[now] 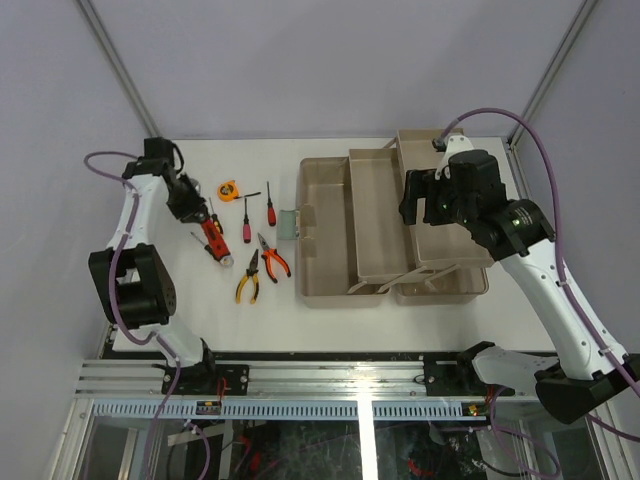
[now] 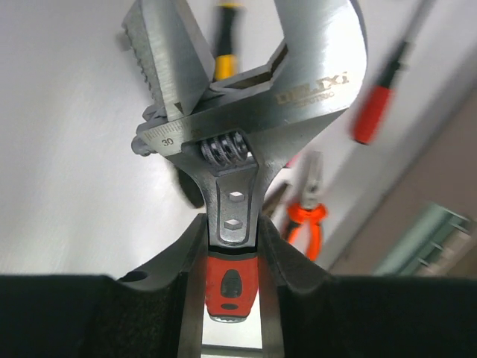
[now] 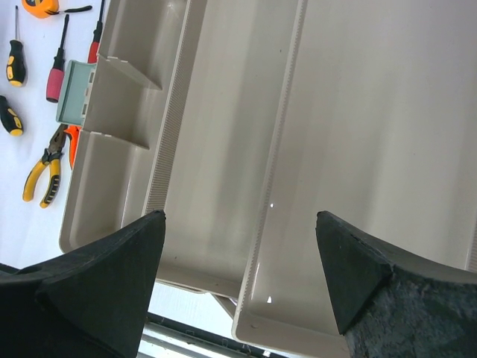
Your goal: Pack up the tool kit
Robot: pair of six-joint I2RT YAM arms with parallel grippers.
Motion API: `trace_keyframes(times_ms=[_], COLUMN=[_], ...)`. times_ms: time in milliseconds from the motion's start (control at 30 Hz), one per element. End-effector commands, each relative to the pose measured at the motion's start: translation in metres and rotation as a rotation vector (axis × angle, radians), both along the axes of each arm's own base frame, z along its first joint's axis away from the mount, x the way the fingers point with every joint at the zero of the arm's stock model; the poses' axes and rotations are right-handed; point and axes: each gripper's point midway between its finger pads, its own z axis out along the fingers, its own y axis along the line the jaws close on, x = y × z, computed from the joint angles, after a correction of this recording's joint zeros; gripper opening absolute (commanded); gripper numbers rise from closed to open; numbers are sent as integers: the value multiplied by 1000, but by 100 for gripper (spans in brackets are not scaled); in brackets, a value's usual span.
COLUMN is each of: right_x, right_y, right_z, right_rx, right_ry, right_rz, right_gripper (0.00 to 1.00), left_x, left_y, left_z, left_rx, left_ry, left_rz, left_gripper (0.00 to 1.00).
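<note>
Left of the toolbox (image 1: 330, 255), the left hand (image 2: 232, 231) clamps the wrench (image 2: 246, 112) by its handle (head pointing forward); the right hand (image 3: 238, 216) hovers over the box, wide open, empty.

Overhead on table (image 1: 330, 320), wrists close, orange pliers (image 1: 274, 262) shared

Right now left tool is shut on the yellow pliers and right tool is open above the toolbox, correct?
Not quite. The left tool is shut on the red-handled wrench, as the left wrist view shows; the yellow pliers lie on the table. The right tool is open above the toolbox, as you said.
</note>
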Motion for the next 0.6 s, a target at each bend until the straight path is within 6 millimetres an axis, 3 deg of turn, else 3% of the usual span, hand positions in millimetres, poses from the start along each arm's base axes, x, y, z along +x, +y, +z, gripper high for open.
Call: trace_keyframes(times_ms=[0, 200, 333, 467, 567], right_x=[10, 11, 5, -2, -7], right_y=[2, -4, -9, -15, -20], right_z=[7, 5, 5, 5, 6], right_rx=[33, 29, 29, 28, 22], right_ry=[-39, -33, -28, -27, -27], right_rz=[-31, -82, -98, -115, -128], right_gripper=[89, 89, 89, 89, 89], left_x=[41, 81, 94, 91, 83], left_y=[-80, -184, -238, -277, -300], left_z=[56, 98, 123, 126, 114], left_rx=[-114, -191, -223, -270, -272], left_ry=[-151, -279, -369, -381, -356], left_rz=[-167, -368, -470, -528, -559], left_gripper=[0, 0, 0, 0, 0])
